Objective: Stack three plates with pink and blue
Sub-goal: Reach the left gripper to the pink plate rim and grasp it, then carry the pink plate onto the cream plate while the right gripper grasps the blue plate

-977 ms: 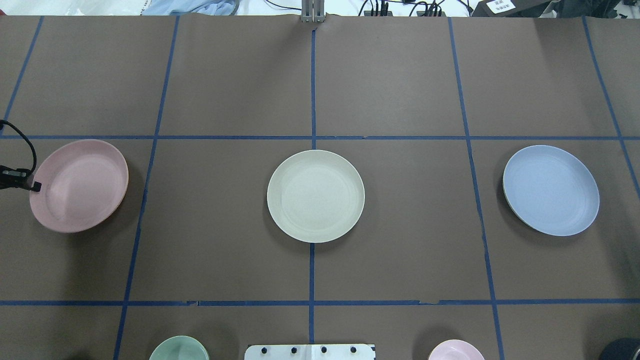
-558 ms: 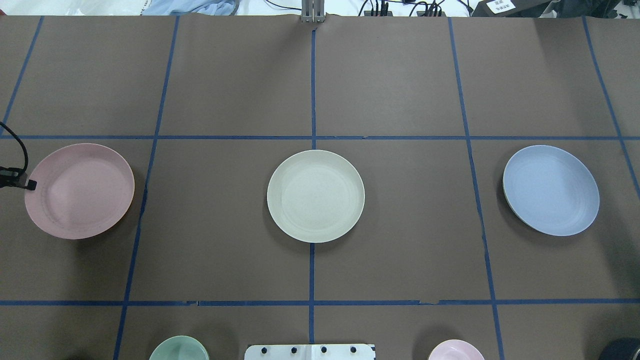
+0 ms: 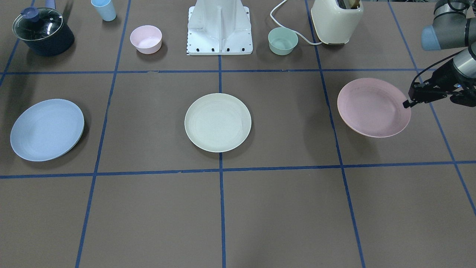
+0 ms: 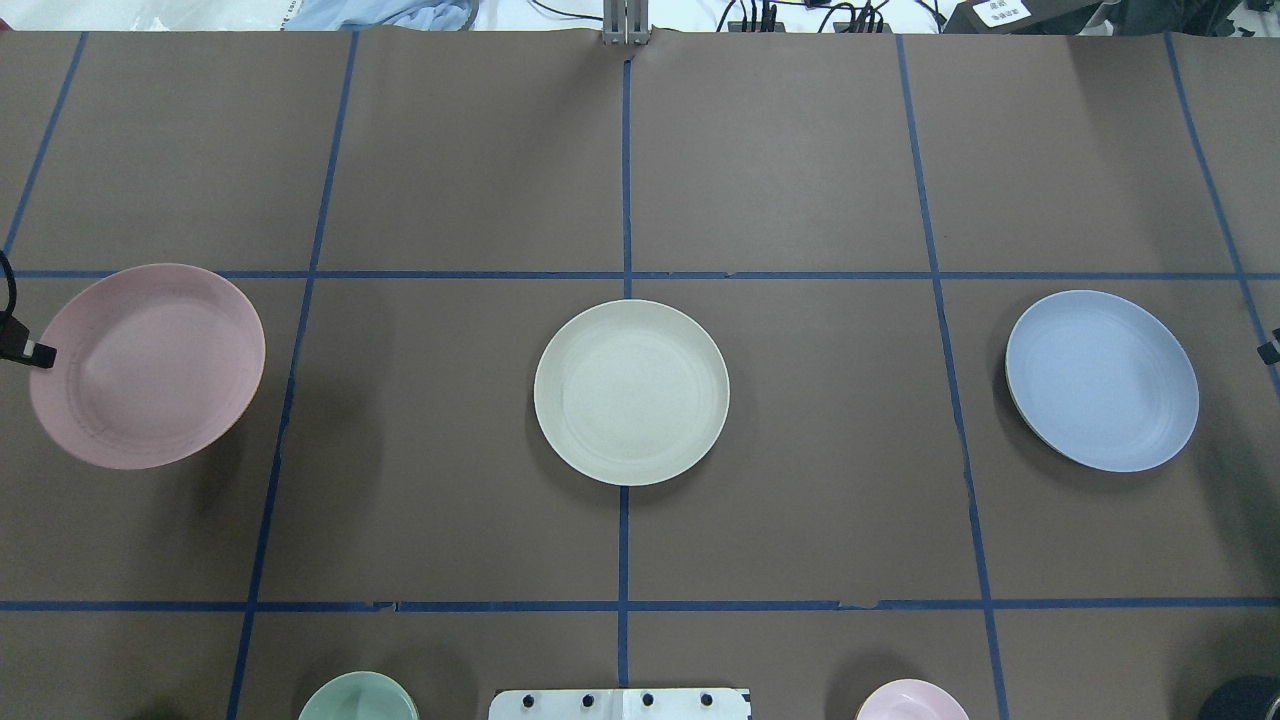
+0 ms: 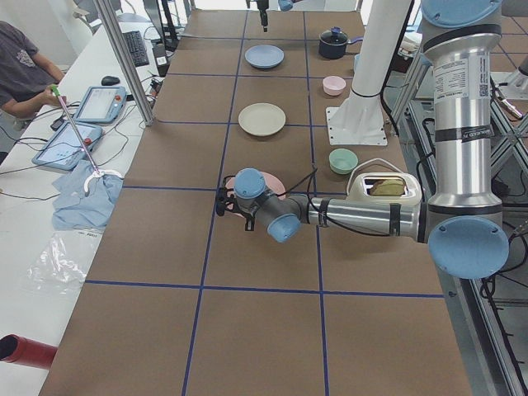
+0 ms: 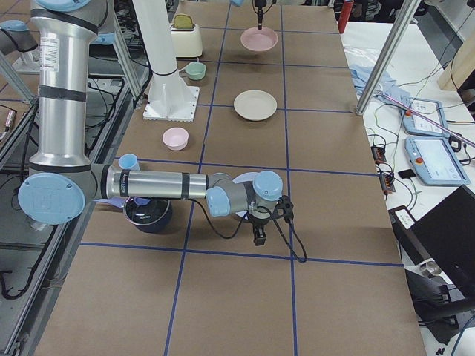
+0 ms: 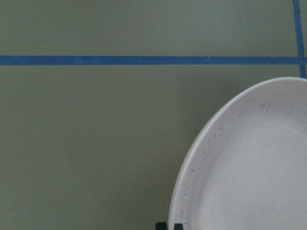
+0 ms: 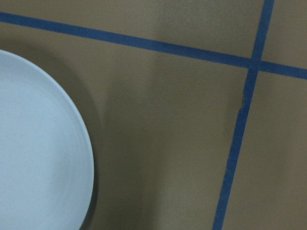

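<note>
Pink plate [image 3: 372, 108] hangs at frame right, rim pinched by left gripper [image 3: 406, 104], over brown blue-taped table [image 3: 282, 208]; right gripper [image 6: 259, 237]: wide open.

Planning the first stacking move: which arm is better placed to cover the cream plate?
Left. Its fingers grip the pink plate by the rim, off the table; the blue plate lies ungripped.

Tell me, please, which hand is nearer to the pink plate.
Left. The left hand grips the pink plate by its rim; the right hand hovers beside the blue plate, across the table.
</note>
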`<state>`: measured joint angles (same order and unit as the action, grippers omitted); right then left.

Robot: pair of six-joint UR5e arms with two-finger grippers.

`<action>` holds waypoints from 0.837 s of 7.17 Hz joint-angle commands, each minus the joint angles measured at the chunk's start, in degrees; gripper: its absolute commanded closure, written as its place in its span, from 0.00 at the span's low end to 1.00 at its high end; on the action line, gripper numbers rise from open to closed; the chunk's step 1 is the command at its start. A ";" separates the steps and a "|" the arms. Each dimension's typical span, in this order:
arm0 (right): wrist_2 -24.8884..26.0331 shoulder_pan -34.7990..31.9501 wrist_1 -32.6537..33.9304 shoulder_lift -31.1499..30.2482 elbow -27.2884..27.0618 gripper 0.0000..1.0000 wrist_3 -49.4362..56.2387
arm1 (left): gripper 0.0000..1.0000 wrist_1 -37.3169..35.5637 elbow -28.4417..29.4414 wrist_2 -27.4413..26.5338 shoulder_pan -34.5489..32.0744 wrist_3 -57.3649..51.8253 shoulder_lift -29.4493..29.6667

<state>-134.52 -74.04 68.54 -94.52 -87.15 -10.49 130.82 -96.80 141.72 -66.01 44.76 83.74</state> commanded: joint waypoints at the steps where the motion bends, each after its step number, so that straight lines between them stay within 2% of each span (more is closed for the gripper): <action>1: 2.50 5.28 -13.29 0.92 4.44 0.00 -12.73 | 1.00 -0.30 -3.29 1.63 0.00 8.19 1.41; 4: 2.07 6.98 -14.49 0.92 4.62 0.00 -15.09 | 1.00 -0.21 -3.92 1.54 0.79 12.11 3.27; 6: 1.63 7.59 -14.41 0.92 4.54 0.06 -15.18 | 1.00 -0.30 -3.84 1.54 1.32 12.63 4.23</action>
<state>-132.69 -66.92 54.07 -93.61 -82.62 -25.50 130.59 -100.68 143.26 -65.09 56.89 87.40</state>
